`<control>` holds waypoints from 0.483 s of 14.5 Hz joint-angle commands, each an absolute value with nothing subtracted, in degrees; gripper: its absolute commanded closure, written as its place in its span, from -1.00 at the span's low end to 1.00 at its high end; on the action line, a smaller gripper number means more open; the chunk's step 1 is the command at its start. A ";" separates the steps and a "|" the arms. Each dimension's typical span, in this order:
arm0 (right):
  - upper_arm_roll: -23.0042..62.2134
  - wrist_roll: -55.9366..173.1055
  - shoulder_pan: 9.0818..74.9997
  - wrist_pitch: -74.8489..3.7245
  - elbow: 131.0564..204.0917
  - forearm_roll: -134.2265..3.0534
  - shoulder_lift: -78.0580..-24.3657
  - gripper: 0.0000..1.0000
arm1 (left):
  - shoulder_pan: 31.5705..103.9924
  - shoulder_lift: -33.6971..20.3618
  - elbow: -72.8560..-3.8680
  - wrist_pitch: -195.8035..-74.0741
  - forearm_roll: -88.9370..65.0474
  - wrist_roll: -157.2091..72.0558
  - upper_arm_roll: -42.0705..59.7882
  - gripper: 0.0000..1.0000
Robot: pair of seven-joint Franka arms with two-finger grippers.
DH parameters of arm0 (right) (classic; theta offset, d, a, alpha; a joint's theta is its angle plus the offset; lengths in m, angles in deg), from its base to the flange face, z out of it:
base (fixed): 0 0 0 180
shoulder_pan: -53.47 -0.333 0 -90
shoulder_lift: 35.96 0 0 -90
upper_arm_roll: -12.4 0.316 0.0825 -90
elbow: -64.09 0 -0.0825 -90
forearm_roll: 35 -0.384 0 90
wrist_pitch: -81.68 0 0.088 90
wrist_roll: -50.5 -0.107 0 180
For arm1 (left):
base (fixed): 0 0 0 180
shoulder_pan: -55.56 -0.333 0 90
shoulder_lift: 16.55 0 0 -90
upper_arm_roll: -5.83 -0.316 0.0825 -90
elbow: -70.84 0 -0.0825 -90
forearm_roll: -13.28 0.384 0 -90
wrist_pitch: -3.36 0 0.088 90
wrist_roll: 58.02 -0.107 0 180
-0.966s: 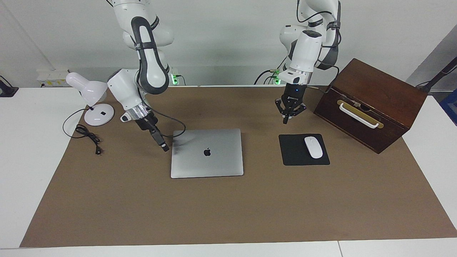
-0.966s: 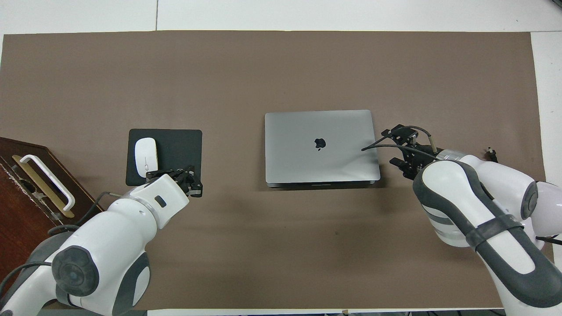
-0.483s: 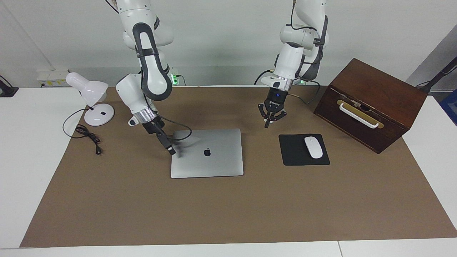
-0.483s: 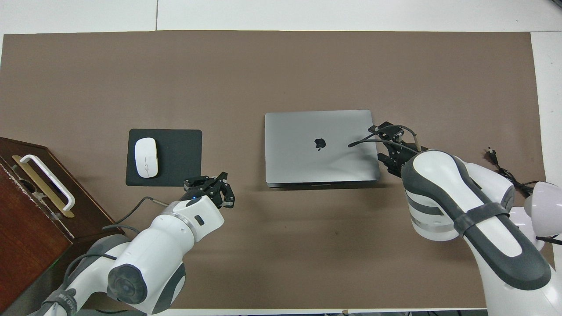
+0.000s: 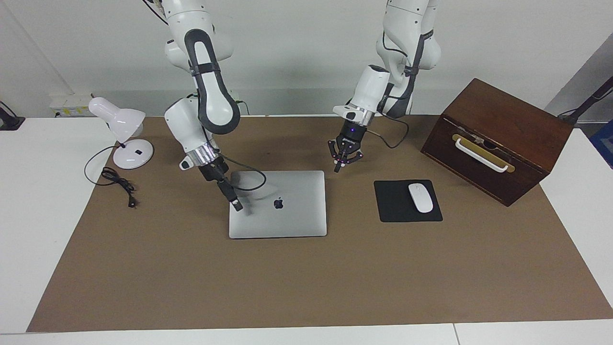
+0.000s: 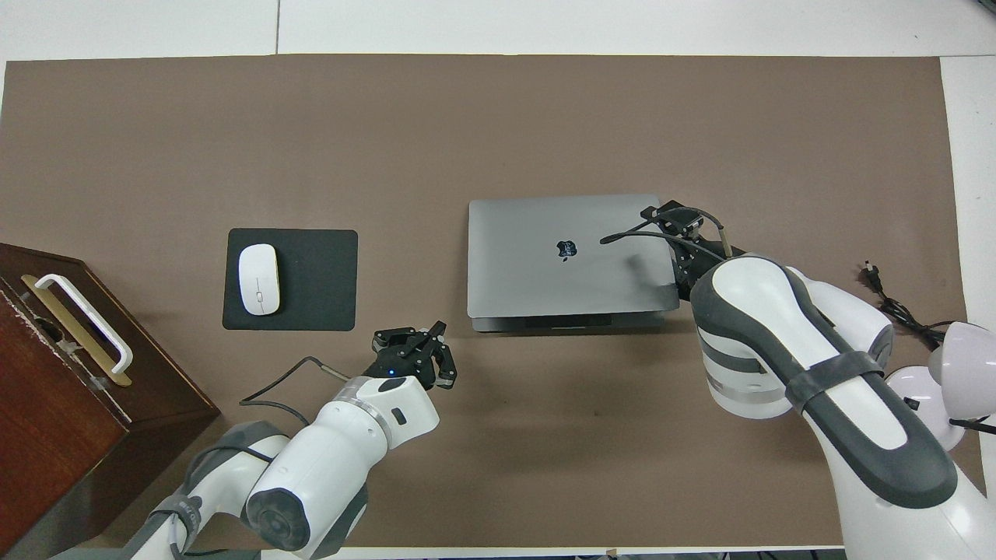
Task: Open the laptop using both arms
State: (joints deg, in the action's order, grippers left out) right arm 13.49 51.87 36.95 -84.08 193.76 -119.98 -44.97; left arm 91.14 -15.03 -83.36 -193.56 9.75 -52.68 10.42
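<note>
The silver-grey laptop [image 5: 287, 220] [image 6: 545, 233] lies lid-down in the middle of the brown mat, its logo facing up. Its edge nearest the robots looks slightly lifted, and a dark gap shows under it in the overhead view. My right gripper [image 5: 236, 206] [image 6: 671, 233] slants down onto the lid at the right arm's end of the laptop. Its black cable loops over the lid. My left gripper [image 5: 338, 167] [image 6: 412, 354] hangs shut and holds nothing. It is just above the mat, beside the laptop's corner nearest the robots at the left arm's end.
A black mouse pad [image 5: 395, 206] with a white mouse [image 5: 420, 197] lies toward the left arm's end. Beside it is a dark wooden box [image 5: 507, 120] with a white handle. A white desk lamp [image 5: 122, 129] and its cord [image 5: 117, 184] sit at the right arm's end.
My left gripper has swung from near the mouse pad to beside the laptop's corner. My right gripper has moved a little way in from the laptop's edge. The lid's edge nearest the robots has risen slightly.
</note>
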 commanded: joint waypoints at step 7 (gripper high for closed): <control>13.90 54.36 36.68 -83.99 191.61 -122.97 -45.98 -0.97 | 94.76 -6.89 -78.23 -197.47 9.15 -53.54 9.43 1.00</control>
State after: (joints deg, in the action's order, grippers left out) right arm 13.41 52.04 36.92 -84.07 193.64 -120.12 -45.13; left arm 93.60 -9.10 -80.39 -196.21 9.75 -52.69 10.35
